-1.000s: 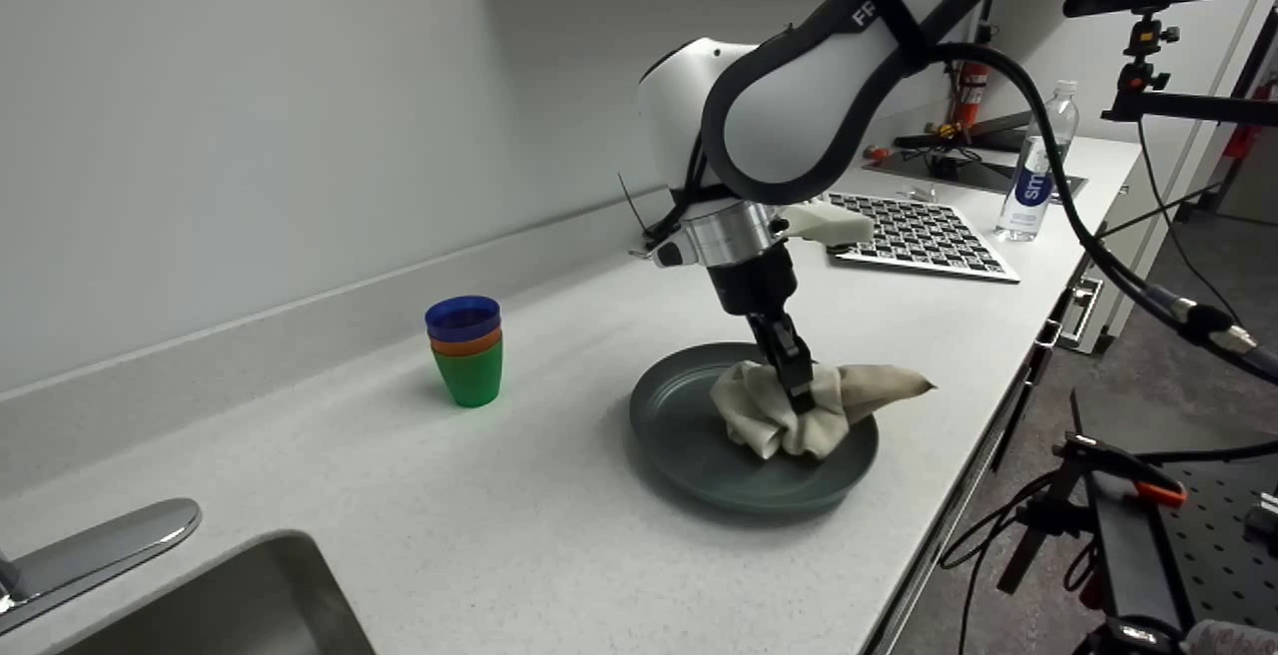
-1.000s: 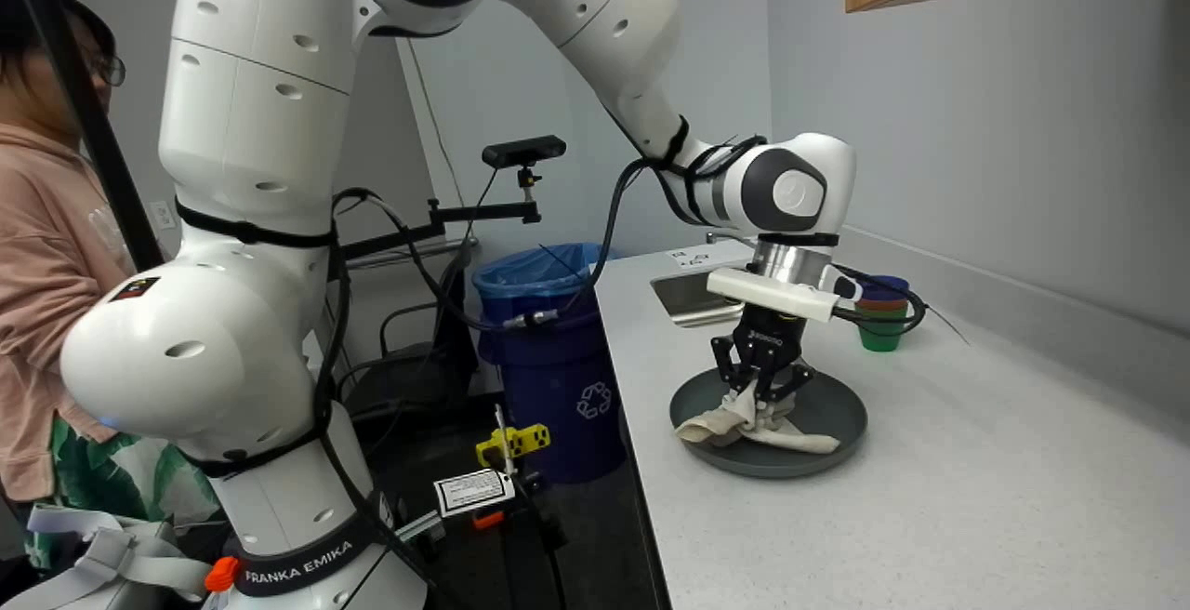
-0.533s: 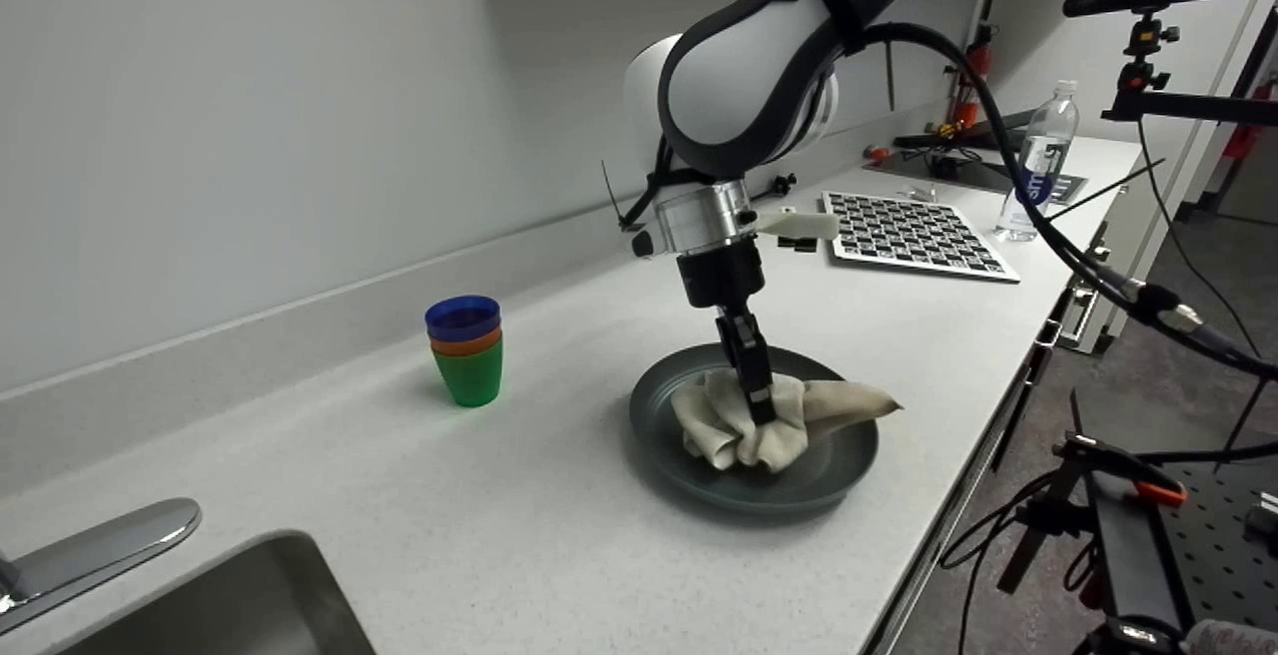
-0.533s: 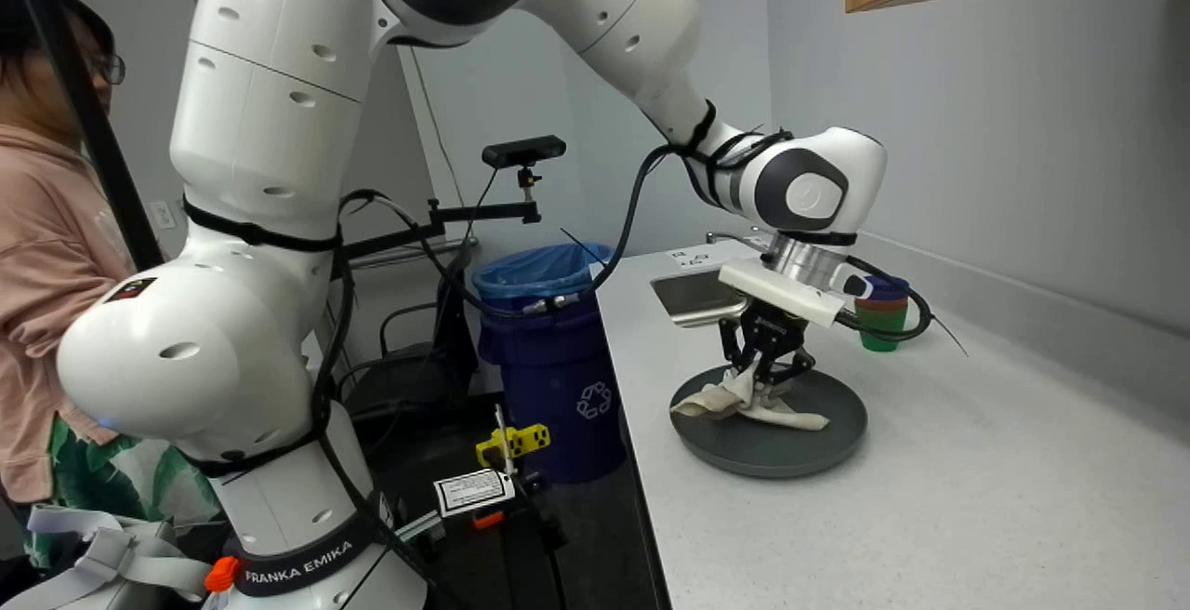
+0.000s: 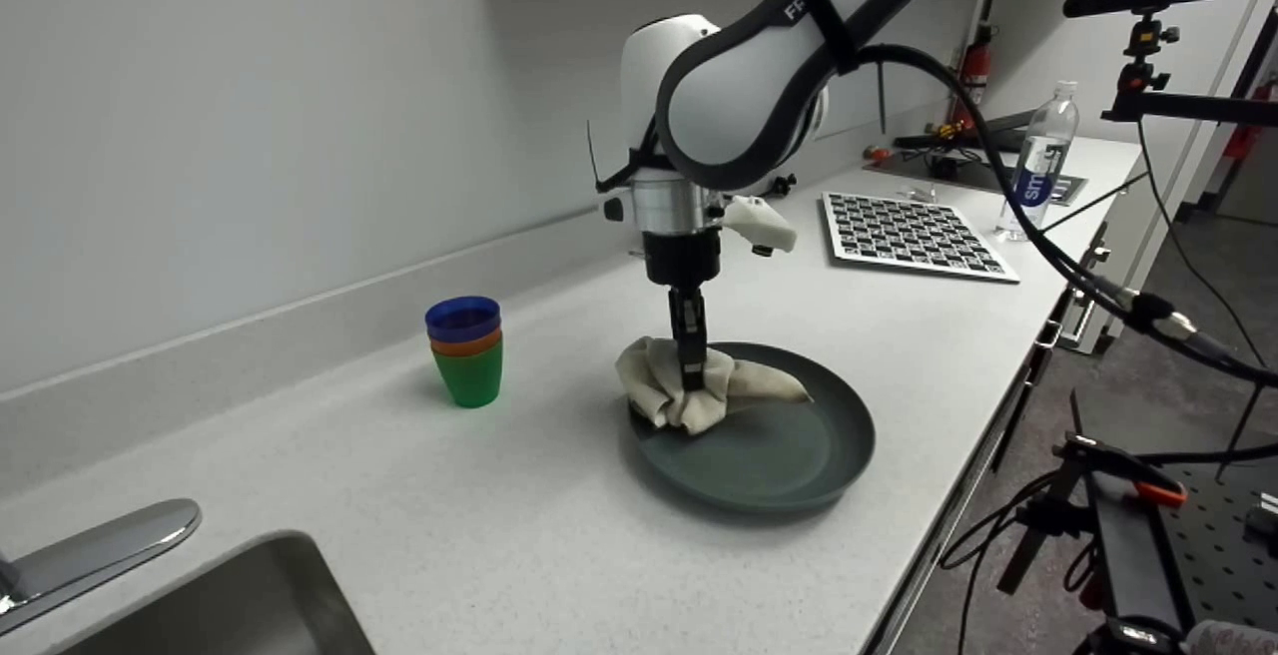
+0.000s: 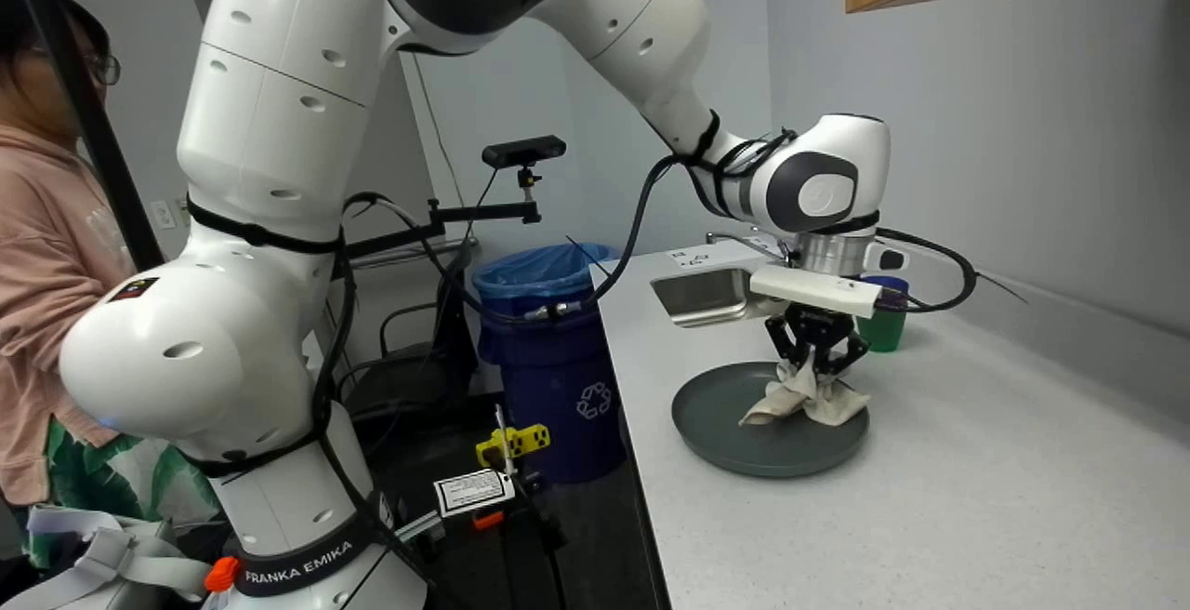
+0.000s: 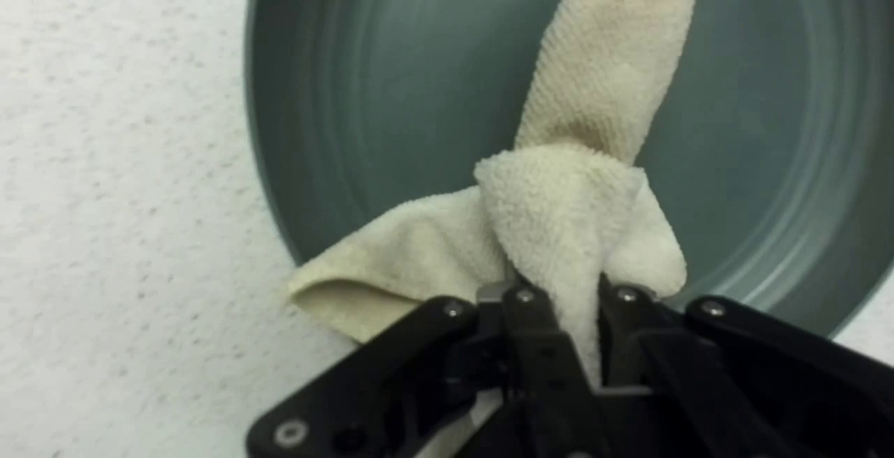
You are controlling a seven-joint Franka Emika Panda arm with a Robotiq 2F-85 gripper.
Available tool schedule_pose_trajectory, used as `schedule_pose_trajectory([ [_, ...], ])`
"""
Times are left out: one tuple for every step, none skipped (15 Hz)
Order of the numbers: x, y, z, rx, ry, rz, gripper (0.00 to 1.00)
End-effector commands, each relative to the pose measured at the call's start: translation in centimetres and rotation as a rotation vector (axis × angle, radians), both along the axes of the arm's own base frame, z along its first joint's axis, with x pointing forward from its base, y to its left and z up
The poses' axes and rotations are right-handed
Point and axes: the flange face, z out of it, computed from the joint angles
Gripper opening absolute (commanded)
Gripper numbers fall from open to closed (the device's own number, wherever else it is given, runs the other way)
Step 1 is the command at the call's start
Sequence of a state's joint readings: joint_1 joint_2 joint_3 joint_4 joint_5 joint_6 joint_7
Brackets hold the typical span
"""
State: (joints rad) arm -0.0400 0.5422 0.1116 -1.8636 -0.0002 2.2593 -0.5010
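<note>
A: What do you see in an exterior view, where the stack of cups [image 5: 465, 350] stands on the counter [image 5: 479, 535]?

B: The jaws point straight down and pinch a bunch of folds of the beige terry cloth [image 5: 721, 387]. The cloth is over the dark green plate [image 5: 769, 460], at the side nearer to the cups, and one part reaches past the rim.

A: What could go wrong from this?

B: I think that if this part catches the rim during a sideways pull, the plate could turn or slide, because nothing visible fixes it.

A: And in an exterior view with the sink [image 6: 697, 298] further back?

B: The same pinch shows from its broad side. A loose end [image 6: 776, 405] spreads down toward the plate; whether it presses there or only hangs, I cannot tell.

A: Then the wrist view?

B: A strip of cloth passes between the jaws. A long tail [image 7: 614, 60] extends across the plate, and a folded flap [image 7: 419, 241] reaches over the counter.

A: Is this hold secure?

B: In my judgement, not fully. Only a narrow part is pinched, so a snag could draw the cloth out.
</note>
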Motion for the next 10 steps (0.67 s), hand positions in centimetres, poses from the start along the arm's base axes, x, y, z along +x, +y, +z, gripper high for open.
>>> schedule_pose_trajectory([
  [-0.2,-0.1,0.0,-0.138,-0.092,0.039,0.04],
  [-0.5,-0.5,-0.1,-0.174,-0.102,0.044,0.04],
  [-0.9,-0.9,-0.1,-0.209,-0.108,0.049,0.04],
  [-1.2,-1.3,-0.2,-0.241,-0.108,0.053,0.04],
  [-1.6,-1.7,-0.3,-0.27,-0.104,0.056,0.04],
  [-2.0,-2.1,-0.4,-0.296,-0.096,0.061,0.04],
  [-2.3,-2.4,-0.4,-0.316,-0.088,0.062,0.04],
  [-2.7,-2.6,-0.4,-0.326,-0.076,0.064,0.04],
  [-3.0,-2.7,-0.4,-0.328,-0.066,0.062,0.04],
  [-3.3,-2.7,-0.4,-0.322,-0.055,0.064,0.04],
])
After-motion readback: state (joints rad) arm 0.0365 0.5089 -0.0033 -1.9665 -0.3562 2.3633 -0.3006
